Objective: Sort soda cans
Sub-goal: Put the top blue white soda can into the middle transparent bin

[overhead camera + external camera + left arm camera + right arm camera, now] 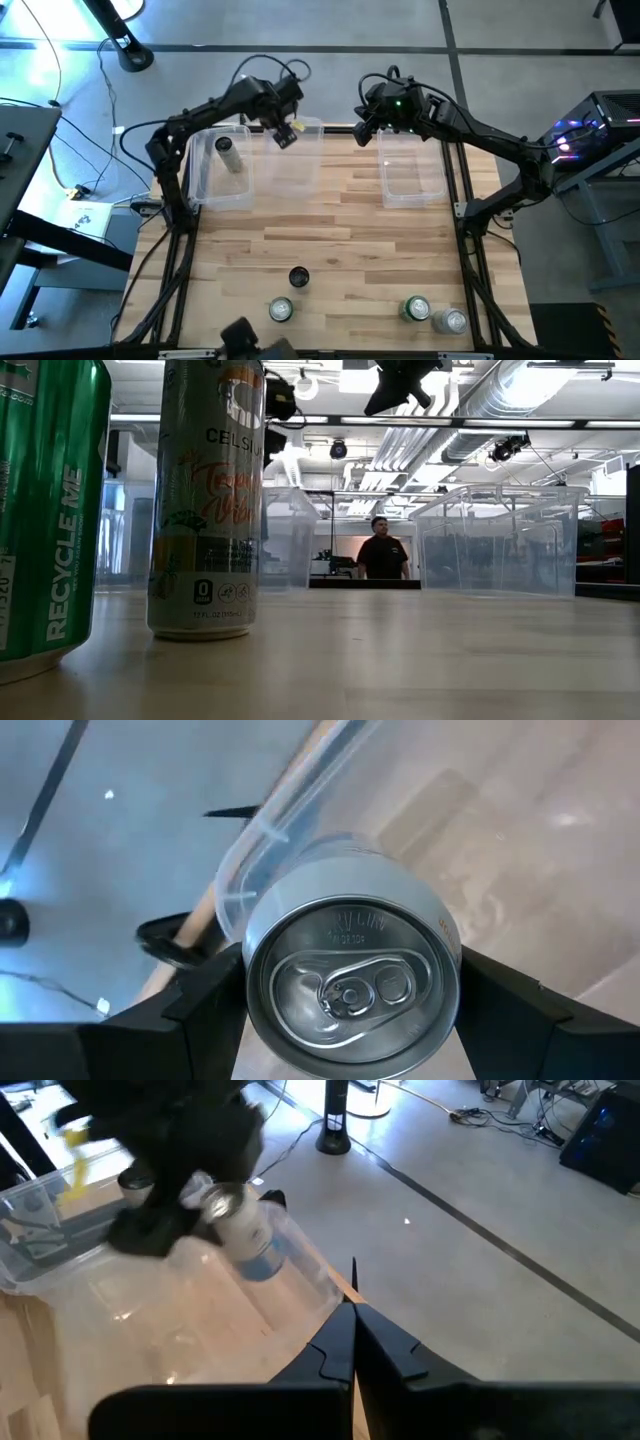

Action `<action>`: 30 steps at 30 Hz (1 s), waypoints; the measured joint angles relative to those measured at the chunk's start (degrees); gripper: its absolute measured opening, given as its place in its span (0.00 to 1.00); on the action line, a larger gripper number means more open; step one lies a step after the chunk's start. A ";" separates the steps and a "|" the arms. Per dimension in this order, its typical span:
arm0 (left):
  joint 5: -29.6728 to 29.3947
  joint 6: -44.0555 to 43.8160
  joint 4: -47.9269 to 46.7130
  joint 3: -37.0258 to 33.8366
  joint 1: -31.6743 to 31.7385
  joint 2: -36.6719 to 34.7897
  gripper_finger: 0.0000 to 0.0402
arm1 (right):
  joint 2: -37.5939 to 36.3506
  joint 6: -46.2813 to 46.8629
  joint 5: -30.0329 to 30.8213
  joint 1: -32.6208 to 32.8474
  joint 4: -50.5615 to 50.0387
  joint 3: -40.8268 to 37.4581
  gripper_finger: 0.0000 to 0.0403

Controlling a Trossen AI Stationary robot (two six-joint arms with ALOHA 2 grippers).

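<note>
We see the left gripper (285, 133) raised over the middle bin (300, 160), its fingers (190, 1010) clamped on either side of a silver can (350, 982). That can shows beside the bin's rim in the right wrist view (245, 1230). To the gripper's left, a black-topped can (227, 152) lies in the left bin (205, 190).

The right gripper (353, 1320) hangs above the far edge of the right bin (410, 185), fingers pressed together, gripping nothing.

Well clear of both grippers, at the near table edge, stand a second black-topped can (298, 277), two green cans (281, 310) (416, 309) and a second silver can (452, 321).
</note>
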 joint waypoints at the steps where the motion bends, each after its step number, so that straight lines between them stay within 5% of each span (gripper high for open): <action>1: 0.17 0.57 -0.10 0.00 0.85 0.11 0.69 | 0.00 0.00 0.00 0.00 -0.02 0.00 0.00; 7: 7.26 1.73 -0.49 0.00 2.69 0.24 0.69 | 0.00 0.00 0.00 0.00 -0.04 0.00 0.00; 26: 6.64 2.08 3.51 -7.02 3.74 6.93 0.69 | 0.00 1.49 -0.04 0.00 0.01 0.00 0.00; 30: 6.72 2.19 3.49 -7.02 3.93 7.00 0.82 | 0.00 1.95 -0.04 0.00 -0.23 0.00 0.00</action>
